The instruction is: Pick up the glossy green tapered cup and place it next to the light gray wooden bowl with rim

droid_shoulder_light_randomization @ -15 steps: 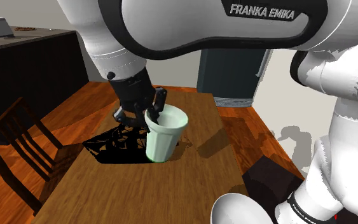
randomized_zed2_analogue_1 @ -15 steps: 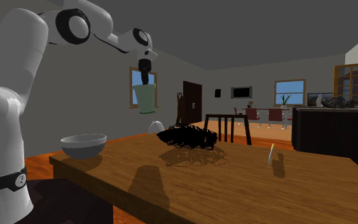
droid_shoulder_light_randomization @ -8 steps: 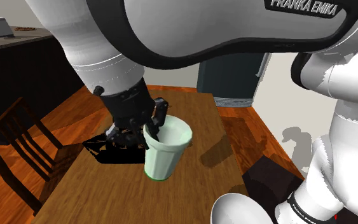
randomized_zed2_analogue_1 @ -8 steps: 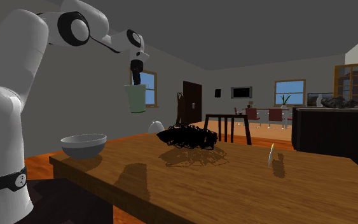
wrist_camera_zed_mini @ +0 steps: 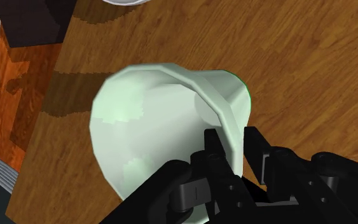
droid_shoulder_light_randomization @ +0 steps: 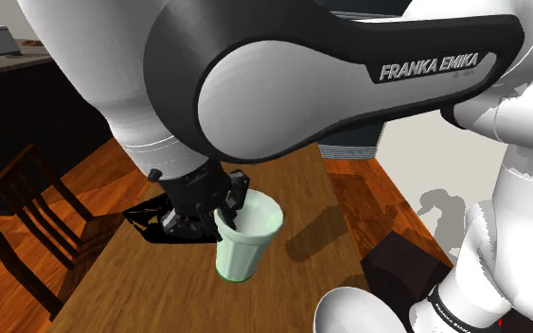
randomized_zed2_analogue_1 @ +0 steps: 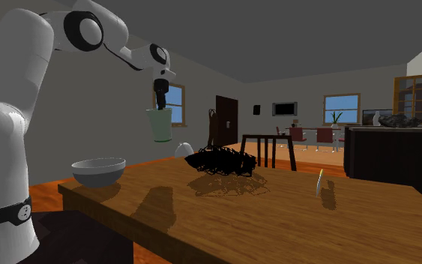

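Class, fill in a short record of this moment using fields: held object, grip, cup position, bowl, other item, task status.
Held object: pale green cup, upright
Grip: gripper shut on the cup's wall, one finger inside the rim, one outside
Cup position: in the air above the wooden table
Bowl: grey bowl near the table's edge, by the robot's stand
Other item: black tangled object on the table
Task status: cup lifted, not yet placed beside the bowl
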You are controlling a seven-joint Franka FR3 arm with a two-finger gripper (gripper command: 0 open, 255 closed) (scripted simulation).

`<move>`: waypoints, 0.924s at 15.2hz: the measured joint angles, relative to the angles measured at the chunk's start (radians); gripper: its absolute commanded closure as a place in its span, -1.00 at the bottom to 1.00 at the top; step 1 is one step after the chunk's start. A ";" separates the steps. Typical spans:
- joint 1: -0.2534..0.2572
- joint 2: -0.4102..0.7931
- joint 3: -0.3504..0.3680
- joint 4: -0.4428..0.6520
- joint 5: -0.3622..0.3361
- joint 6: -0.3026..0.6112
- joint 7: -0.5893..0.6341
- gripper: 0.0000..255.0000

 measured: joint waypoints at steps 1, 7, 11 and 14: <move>-0.004 -0.004 -0.001 -0.020 0.002 0.017 0.001 1.00; -0.014 -0.011 -0.002 -0.107 0.006 0.097 0.013 1.00; -0.022 -0.018 -0.004 -0.173 0.009 0.155 0.021 1.00; -0.027 -0.017 -0.006 -0.211 0.008 0.194 0.026 1.00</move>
